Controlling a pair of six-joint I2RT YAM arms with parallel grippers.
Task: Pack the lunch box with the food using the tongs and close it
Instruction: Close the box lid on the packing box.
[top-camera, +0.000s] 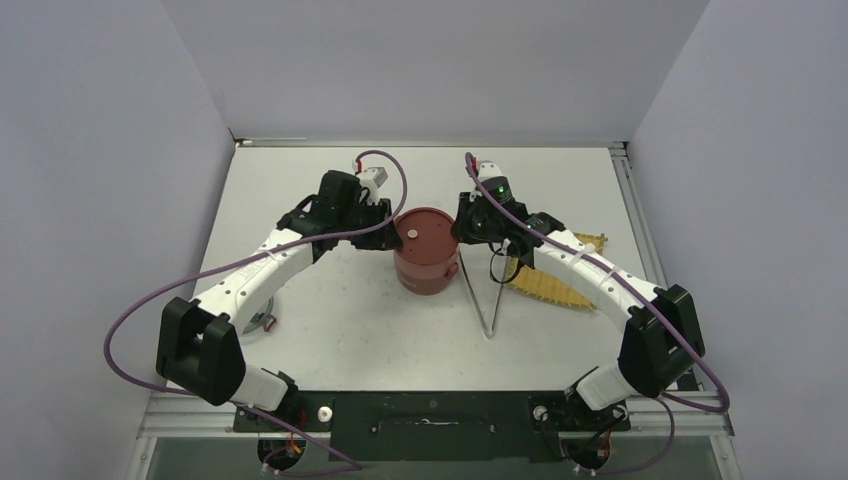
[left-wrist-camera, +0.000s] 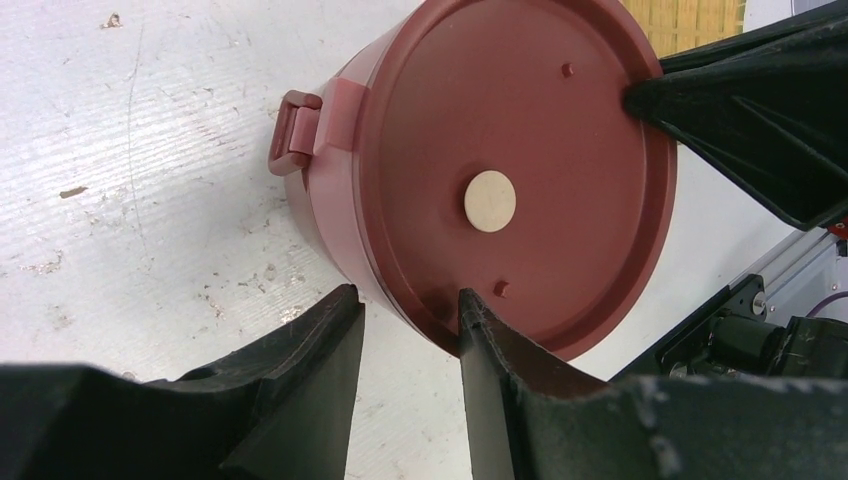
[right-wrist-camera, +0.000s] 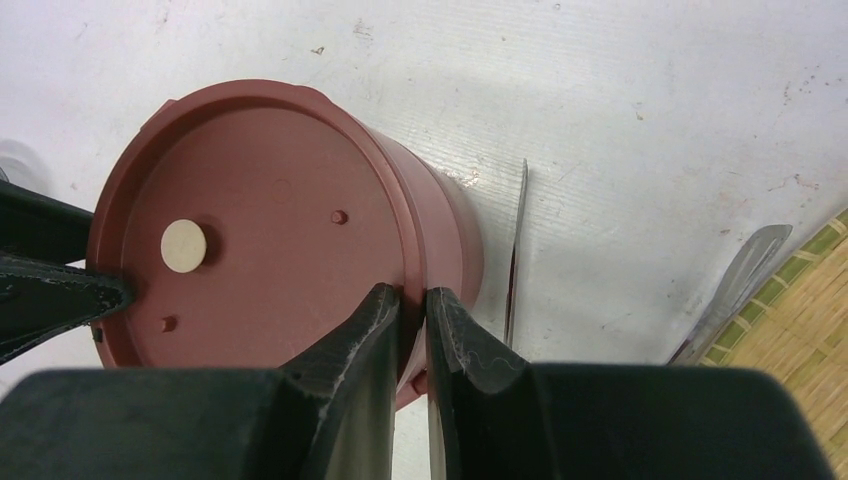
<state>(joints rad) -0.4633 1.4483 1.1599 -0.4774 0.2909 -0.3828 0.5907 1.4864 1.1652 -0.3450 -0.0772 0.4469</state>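
The dark-red round lunch box (top-camera: 427, 258) stands mid-table with its flat lid (left-wrist-camera: 540, 120) on, a cream disc (left-wrist-camera: 490, 200) left of the lid's centre. My left gripper (left-wrist-camera: 405, 300) is open at its left rim, one finger over the lid edge and the other outside the wall. My right gripper (right-wrist-camera: 412, 295) is shut on the right rim of the lunch box (right-wrist-camera: 270, 260). The silver tongs (top-camera: 490, 300) lie on the table just right of the box, with one arm (right-wrist-camera: 515, 250) beside its wall. The food is out of view.
A yellow woven mat (top-camera: 555, 285) lies right of the tongs, under the right arm. A small round object (top-camera: 262, 320) lies partly hidden under the left forearm. Grey walls enclose the table on three sides.
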